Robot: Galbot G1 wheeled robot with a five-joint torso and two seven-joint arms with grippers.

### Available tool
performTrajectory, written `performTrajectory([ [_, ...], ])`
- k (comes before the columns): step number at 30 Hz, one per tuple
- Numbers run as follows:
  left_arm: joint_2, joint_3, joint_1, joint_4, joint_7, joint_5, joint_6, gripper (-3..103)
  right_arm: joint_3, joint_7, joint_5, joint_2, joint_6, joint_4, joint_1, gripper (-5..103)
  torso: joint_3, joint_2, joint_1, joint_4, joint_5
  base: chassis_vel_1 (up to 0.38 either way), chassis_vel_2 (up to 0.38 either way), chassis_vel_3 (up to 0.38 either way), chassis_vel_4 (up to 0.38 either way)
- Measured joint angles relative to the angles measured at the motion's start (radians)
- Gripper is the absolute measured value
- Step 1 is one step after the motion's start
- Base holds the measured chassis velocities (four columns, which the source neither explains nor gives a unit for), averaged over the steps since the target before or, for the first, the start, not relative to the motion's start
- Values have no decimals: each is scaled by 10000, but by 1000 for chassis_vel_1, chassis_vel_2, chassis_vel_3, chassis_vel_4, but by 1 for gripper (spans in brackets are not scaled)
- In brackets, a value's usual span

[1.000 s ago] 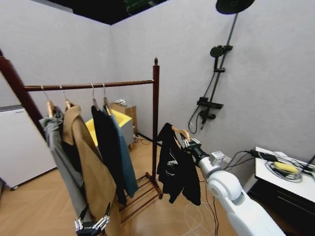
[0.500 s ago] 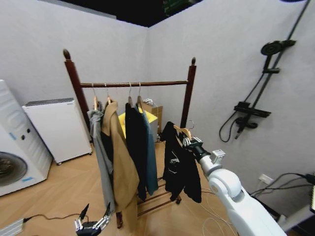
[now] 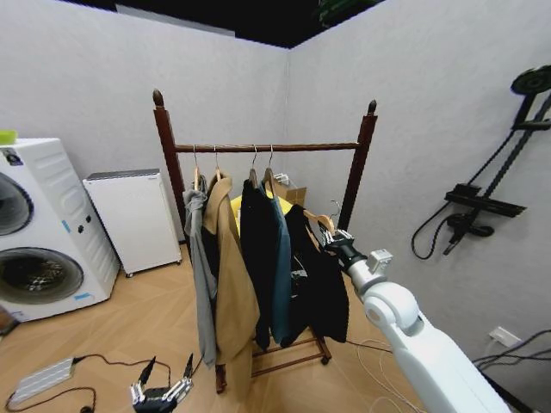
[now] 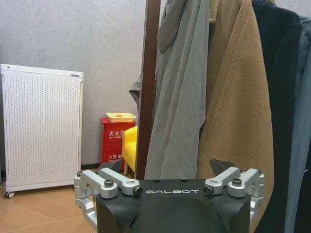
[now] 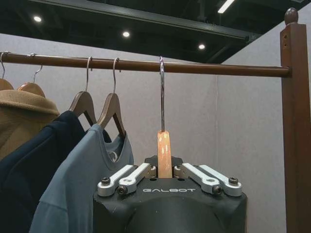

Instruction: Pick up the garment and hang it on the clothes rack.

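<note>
Right gripper [image 5: 164,171], at the end of a white arm, is clamped on the light wooden hanger [image 5: 164,153] of the black soft-fabric garment [image 3: 317,284]; the garment hangs below the gripper, beside the right post of the tall reddish-brown wooden clothes rack [image 3: 355,185]; from the right wrist view, the hanger's metal hook [image 5: 162,92] appears level with the horizontal bar [image 5: 146,65]; whether it rests on it cannot be told; left gripper [image 4: 170,187] hangs low near the floor, fingers spread, facing a long tan coat [image 4: 235,97] and grey hooded jacket [image 4: 180,92].

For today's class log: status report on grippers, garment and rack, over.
Right gripper shut on garment hanger, near the clothes rack bar. Left gripper low, open, idle. Other clothes crowd the bar.
</note>
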Motion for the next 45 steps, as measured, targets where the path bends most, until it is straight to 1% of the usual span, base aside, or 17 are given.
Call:
performTrajectory([
  [8, 0, 0, 0, 0, 0, 0, 0, 100, -115, -7, 111, -96, -36, 12, 261, 10, 2, -2, 3, 1, 1, -104, 105, 111, -107],
  [13, 1, 0, -1, 0, 0, 0, 0, 100, -101, 87, 333, -209, -321, 359, 255, 10, 3, -5, 10, 0, 1, -79, 71, 70, -77],
  [14, 1, 0, -1, 0, 0, 0, 0, 100, -105, 210, 516, -279, -435, 449, 389, 10, 3, -4, 8, -3, 2, 0, 0, 0, 0],
  [15, 0, 0, 0, -1, 0, 0, 0, 100, -304, 297, 1389, -721, -906, 560, 1174, 10, -1, 0, -3, 0, 1, 0, 0, 0, 0],
  [16, 1, 0, 0, -1, 0, 0, 0, 100, -436, 317, 1876, -913, -1080, 526, 1550, 10, -1, 1, -4, -3, 0, 0, 0, 0, 0],
  [17, 1, 0, 0, -1, 0, 0, 0, 100, -436, 317, 1876, -913, -1080, 526, 1550, 10, -1, 1, -4, -3, 0, 0, 0, 0, 0],
  [20, 0, 0, 0, 0, 0, 0, 0, 100, -868, 225, 2809, -1440, -1382, -49, 2720, 10, 0, 1, -4, 1, 1, 0, 0, 0, 0],
  [24, 1, 0, 0, 0, 0, 0, 0, 100, -1130, 43, 3138, -1693, -1588, -432, 3479, 10, 1, 0, 0, 0, 2, 0, 0, 0, 0],
  [27, 0, 0, 0, -1, 0, 0, 0, 100, -1995, -229, 3755, -2000, -1953, -1182, 5259, 10, 0, 0, 2, -1, -1, 0, 0, 0, 0],
  [28, 0, 0, 0, -1, 0, 0, 0, 100, -1995, -229, 3755, -2000, -1953, -1182, 5259, 10, 0, 0, 2, -1, -1, 0, 0, 0, 0],
  [31, 1, 0, 0, 0, 0, 0, 0, 100, -2827, -230, 4269, -1928, -2129, -1855, 6457, 10, 0, 0, 1, -1, 1, 0, 0, 0, 0],
  [32, 1, 0, 0, 0, 0, 0, 0, 100, -2827, -230, 4269, -1928, -2129, -1855, 6457, 10, 0, 0, 1, -1, 1, 0, 0, 0, 0],
  [36, 1, 0, -1, 0, 0, 0, 0, 100, -3930, -242, 4831, -1439, -2325, -2853, 7852, 10, 1, 0, 1, 0, 0, 0, 0, 0, 0],
  [37, 1, 0, -1, 0, 0, 0, 0, 100, -3930, -242, 4831, -1439, -2325, -2853, 7852, 10, 1, 0, 1, 0, 0, 0, 0, 0, 0],
  [40, 1, -1, 0, 0, 0, 0, 0, 100, -4861, -255, 4906, -877, -2445, -3914, 8998, 10, 1, -2, 2, 3, -2, 0, 0, 0, 0],
  [41, 1, -1, 0, 0, 0, 0, 0, 100, -4861, -255, 4906, -877, -2445, -3914, 8998, 10, 1, -2, 2, 3, -2, 0, 0, 0, 0],
  [45, 1, 0, 0, 0, 0, 0, 0, 100, -5436, -314, 4510, -505, -2538, -4728, 9600, 10, 1, -2, 2, 1, -2, 0, 0, 0, 0],
])
